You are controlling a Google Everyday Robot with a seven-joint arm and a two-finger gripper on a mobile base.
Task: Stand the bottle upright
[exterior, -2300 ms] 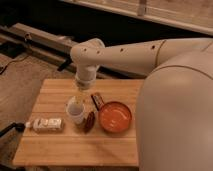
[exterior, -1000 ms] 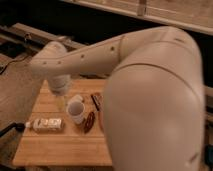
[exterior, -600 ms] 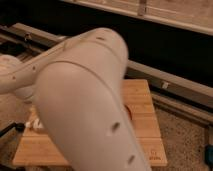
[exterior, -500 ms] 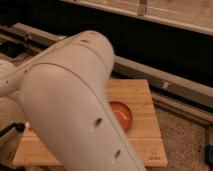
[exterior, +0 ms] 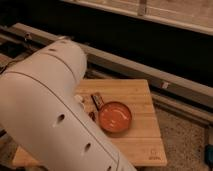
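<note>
the claw is not showing at all: the arm [exterior: 55, 115] is covering the left half of the view with its big white shell and hiding whatever is sitting at its end. so i cannot tell whether the claw is standing open, closed, or gripping anything, nor how high it is hanging over the counter [exterior: 137, 92]. as a judgement only, the claw is probably sitting somewhere behind that shell, over the left part of the wooden top, since that is the stretch being blocked. the bottle is being hidden in the same way. no clear plastic, white cap or pale label is showing on the wood that is in view, so it is most likely lying in the covered part too, on the claw's side of the shell. whether it is lying down or standing is not something this view is giving. going outward from there, a small white edge [exterior: 79, 98] is peeking out just past the shell, with too little of it showing to name. a dark bar [exterior: 97, 101] is lying flat just beside that edge. a red bowl [exterior: 115, 116] is sitting beyond the bar, farther from the hidden claw, near the middle of the counter. as for the task, nothing here is showing the bottle upright, so i am judging the job as not yet shown done. finding the bottle, taking hold of it, tipping it onto its base and letting go all appear to be remaining, though the hidden part could be telling otherwise.
</note>
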